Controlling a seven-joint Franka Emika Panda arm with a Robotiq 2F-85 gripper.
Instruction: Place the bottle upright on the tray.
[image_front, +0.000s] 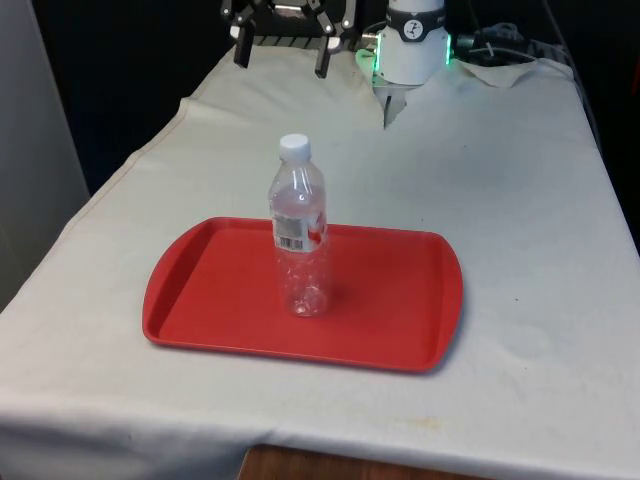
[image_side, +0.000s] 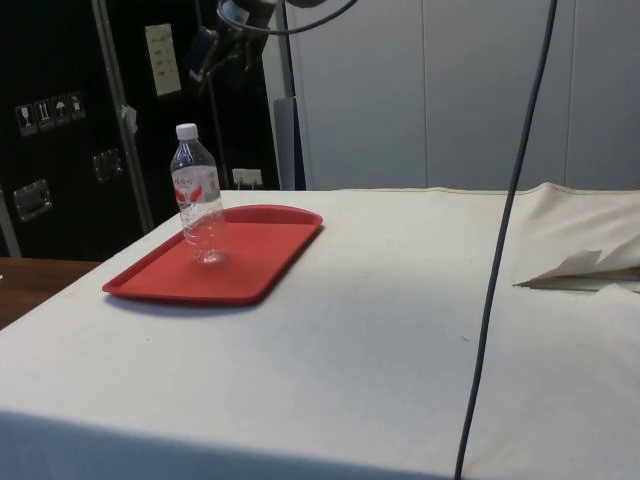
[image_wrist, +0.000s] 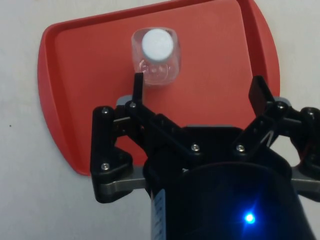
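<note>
I count one water bottle (image_front: 299, 228), one red tray (image_front: 390, 320), one gripper (image_front: 281, 55) and one white tablecloth (image_front: 520, 180) under it all. The bottle is clear plastic, looks empty, and carries a white screw cap and a red-and-white label band around its upper body; it stands upright, cap up, on the tray's flat floor. In the front view it sits a little left of the frame's centre, on the tray's left-of-middle part and nearer the near rim than the far one. In the side view the bottle (image_side: 198, 195) stands in the left of the frame on the tray (image_side: 260, 270), which lies flat on the cloth (image_side: 400, 300). My gripper (image_side: 215, 55) is at the upper left of that frame, well above the bottle and clear of it, touching nothing. In the front view it hangs at the top edge, left of centre, its two black fingers spread wide with nothing between them. Through the wrist camera I look straight down on the white cap of the bottle (image_wrist: 156, 56), with the tray (image_wrist: 65, 90) around it on the cloth (image_wrist: 30, 165); the gripper (image_wrist: 198, 86) shows its fingers (image_wrist: 138, 86) far apart, and the bottle sits beyond one fingertip rather than between the two.
</note>
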